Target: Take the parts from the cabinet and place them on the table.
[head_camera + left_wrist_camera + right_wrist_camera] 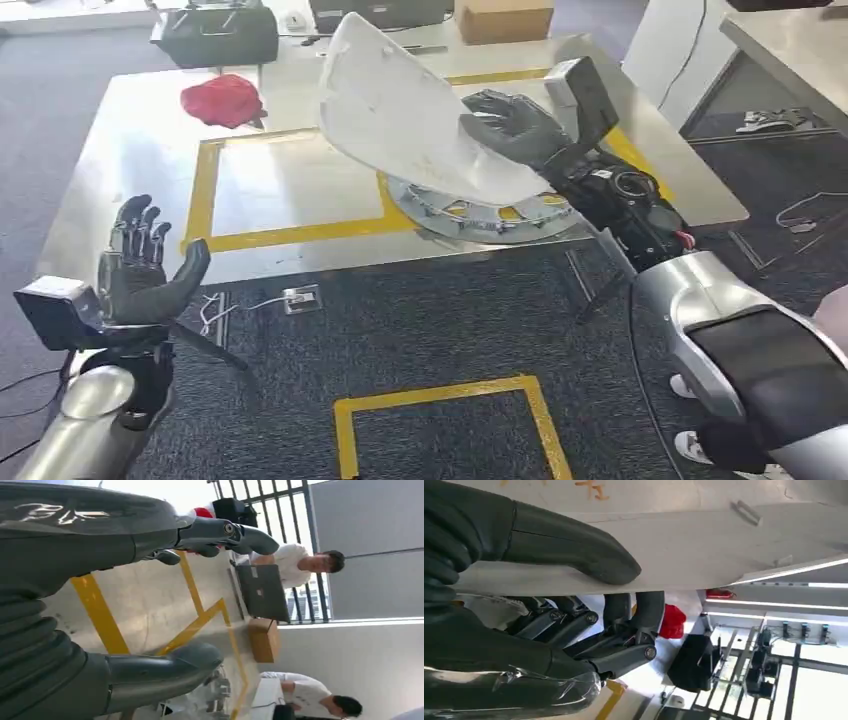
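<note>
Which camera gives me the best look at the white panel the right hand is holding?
Head view: the white panel shows nearly whole, tilted above the round metal part on the table, held by the right hand. The right wrist view shows a close stretch of it. The left wrist view adds nothing.

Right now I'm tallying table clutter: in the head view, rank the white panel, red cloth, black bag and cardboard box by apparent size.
1. white panel, though nearer the camera
2. black bag
3. cardboard box and red cloth look alike; the box is cut off.
</note>
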